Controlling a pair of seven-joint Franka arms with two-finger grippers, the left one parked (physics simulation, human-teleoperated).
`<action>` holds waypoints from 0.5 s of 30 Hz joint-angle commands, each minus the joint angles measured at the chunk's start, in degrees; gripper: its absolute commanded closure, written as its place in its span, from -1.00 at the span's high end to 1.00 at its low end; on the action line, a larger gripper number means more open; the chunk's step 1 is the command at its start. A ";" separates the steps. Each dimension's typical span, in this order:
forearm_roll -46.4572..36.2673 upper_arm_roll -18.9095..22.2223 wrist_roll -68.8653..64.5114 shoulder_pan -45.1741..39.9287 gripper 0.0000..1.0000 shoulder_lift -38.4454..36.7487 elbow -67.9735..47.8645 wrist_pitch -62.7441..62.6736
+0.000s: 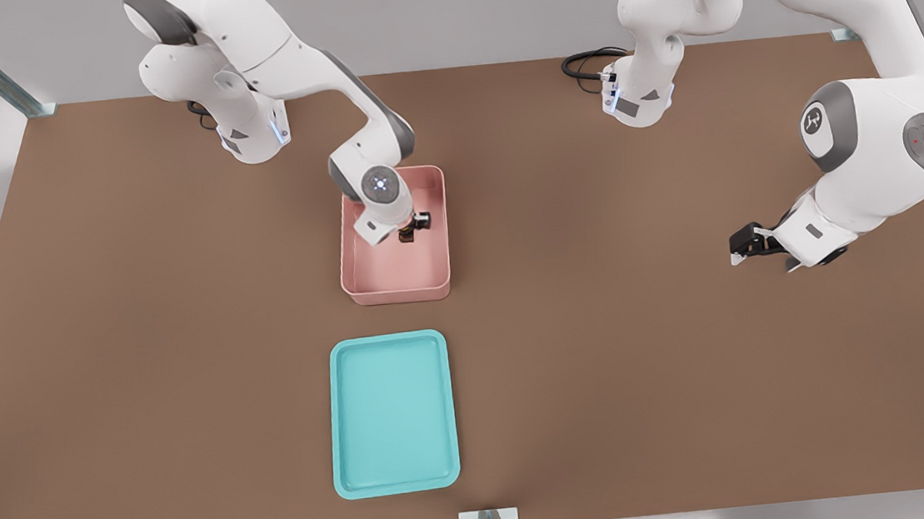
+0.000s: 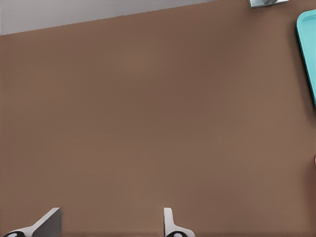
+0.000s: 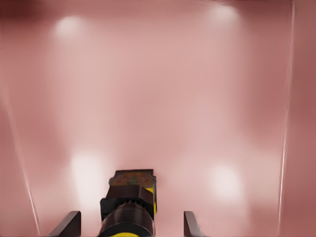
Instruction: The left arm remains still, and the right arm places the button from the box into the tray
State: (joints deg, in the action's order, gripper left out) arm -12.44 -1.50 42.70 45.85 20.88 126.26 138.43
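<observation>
The hand (image 3: 131,224) hangs open inside the pink box (image 1: 434,212), fingers either side of the button (image 3: 129,207); it looks poised for grasping: next close, then lift toward the tray (image 1: 398,482).

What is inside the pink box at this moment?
Inside the pink box lies the button, with the right arm's gripper lowered around it, fingers open on both sides. The arm covers part of the box floor in the front view; the rest looks bare.

Front view: high, looking down on the whole table (image 1: 143,337). Right wrist view: very near, inside the box (image 3: 163,98), gripper (image 3: 129,224) at frame edge. Left wrist view: well above the table, sharing tray (image 2: 307,49) with front view
</observation>
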 commanded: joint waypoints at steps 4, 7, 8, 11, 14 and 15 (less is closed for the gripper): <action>-0.04 0.01 0.55 0.03 0.33 0.04 -0.23 0.00; -0.12 0.10 0.46 -0.15 0.15 -0.22 -0.23 -0.35; -0.04 0.10 0.46 -0.23 0.08 -0.31 -0.23 -0.35; -0.04 0.10 0.02 -0.23 -0.12 -0.40 -0.23 -0.44; -0.12 0.18 -0.42 -0.50 -0.18 -3.30 -0.23 -2.55; -0.12 0.27 -0.42 -0.50 -0.18 -4.17 -0.32 -3.78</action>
State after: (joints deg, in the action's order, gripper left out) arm -12.92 -1.26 42.43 45.37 17.24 125.96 137.12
